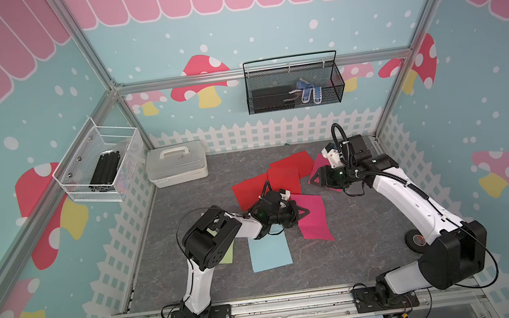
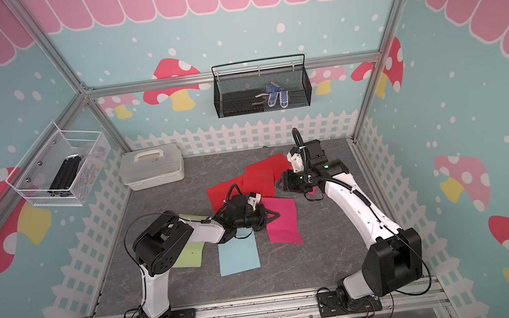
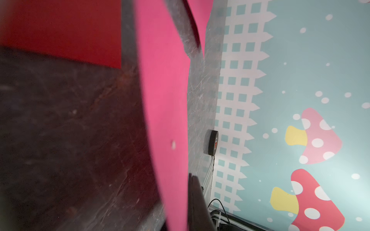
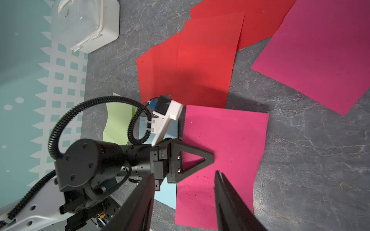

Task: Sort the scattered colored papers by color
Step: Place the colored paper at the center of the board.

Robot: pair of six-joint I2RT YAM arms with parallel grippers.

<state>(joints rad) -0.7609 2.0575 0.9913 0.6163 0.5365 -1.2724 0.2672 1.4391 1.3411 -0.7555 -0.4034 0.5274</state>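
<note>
- The left gripper (image 1: 307, 211) lies low over the left edge of a magenta sheet (image 1: 314, 221) in the middle of the grey table (image 1: 355, 252).
- Its fingers are closed tight. In the blurred left wrist view the magenta sheet (image 3: 164, 100) runs up right beside one finger (image 3: 197, 202), so they seem to pinch that sheet's edge, though the contact itself is hard to make out.
- The right gripper (image 1: 313, 179) hangs above the table toward the back right, over a second magenta sheet (image 1: 318, 161).
- Its fingers (image 4: 226, 196) stand about halfway apart with nothing between them.
- Three red sheets (image 1: 284, 176) overlap one another behind the left gripper, to the left of the farther magenta one.
- A light blue sheet (image 1: 270, 252) lies flat toward the front, its far end under the left wrist.
- A light green sheet (image 2: 189, 255) lies just beside the blue one, mostly hidden under the left arm's elbow.
- A white lidded box (image 1: 177, 168) sits in the back left corner, well apart from the papers.
- A black roll of tape (image 1: 415, 241) lies flat by the right arm.
</note>
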